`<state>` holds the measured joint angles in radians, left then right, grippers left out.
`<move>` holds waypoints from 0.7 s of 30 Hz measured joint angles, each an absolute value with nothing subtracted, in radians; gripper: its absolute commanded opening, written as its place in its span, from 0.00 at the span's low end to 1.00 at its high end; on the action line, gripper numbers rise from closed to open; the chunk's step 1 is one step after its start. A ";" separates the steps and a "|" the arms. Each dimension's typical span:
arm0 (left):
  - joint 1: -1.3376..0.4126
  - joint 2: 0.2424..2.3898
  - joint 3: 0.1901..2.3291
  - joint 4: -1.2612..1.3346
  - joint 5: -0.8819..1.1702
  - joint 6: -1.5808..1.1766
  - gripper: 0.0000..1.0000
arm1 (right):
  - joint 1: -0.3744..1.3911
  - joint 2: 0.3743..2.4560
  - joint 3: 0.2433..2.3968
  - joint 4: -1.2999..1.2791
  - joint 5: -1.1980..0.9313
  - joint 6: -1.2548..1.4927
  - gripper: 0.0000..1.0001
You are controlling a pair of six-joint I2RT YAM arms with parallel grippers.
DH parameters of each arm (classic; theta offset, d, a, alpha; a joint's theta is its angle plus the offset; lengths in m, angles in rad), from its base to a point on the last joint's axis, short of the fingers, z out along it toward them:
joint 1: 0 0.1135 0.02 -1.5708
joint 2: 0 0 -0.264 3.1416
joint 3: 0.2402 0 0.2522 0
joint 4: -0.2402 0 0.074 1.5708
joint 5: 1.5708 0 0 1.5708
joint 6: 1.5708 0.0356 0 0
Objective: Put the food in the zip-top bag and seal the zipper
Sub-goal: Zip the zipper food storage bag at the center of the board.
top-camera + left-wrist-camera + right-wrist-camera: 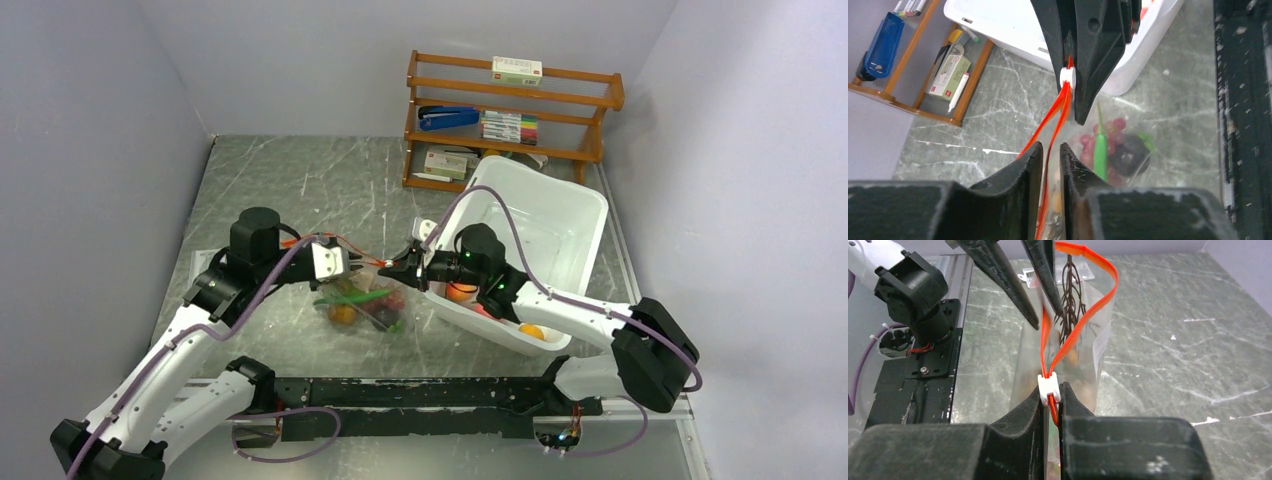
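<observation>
The clear zip-top bag [372, 308] hangs between my two grippers just above the table. It holds the red grape bunch [1113, 131], the green pod [1101, 150], a dark fruit [1130, 152], an orange fruit [343, 314] and brown twigs [1070, 295]. The red-orange zipper [1114, 277] gapes open in a loop. My left gripper [345, 265] is slightly open around the strip near the bag's left end [1050, 147]. My right gripper [392, 266] is shut on the strip right behind the white slider [1049, 389], which also shows in the left wrist view [1067, 77].
A white bin [560, 215] stands right of the bag with orange fruit [460, 293] and other pieces in it. A wooden shelf [515, 110] with a stapler, pens and boxes stands at the back. A black base rail [420, 395] runs along the near edge.
</observation>
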<state>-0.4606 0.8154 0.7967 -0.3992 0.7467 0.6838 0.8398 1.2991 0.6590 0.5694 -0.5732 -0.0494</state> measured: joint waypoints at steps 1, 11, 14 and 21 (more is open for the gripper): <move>-0.461 0.818 0.808 -0.409 0.750 0.678 0.41 | 0.840 1.296 0.666 0.559 -0.579 -0.062 0.00; -0.461 0.812 0.928 -0.421 0.880 0.635 0.59 | 0.840 1.288 0.809 0.429 -0.670 -0.160 0.00; -0.461 0.839 0.955 -0.439 0.902 0.635 0.57 | 0.840 1.294 0.854 0.398 -0.710 -0.176 0.00; -0.461 0.874 0.967 -0.434 0.916 0.589 0.47 | 0.840 1.311 0.870 0.398 -0.726 -0.171 0.00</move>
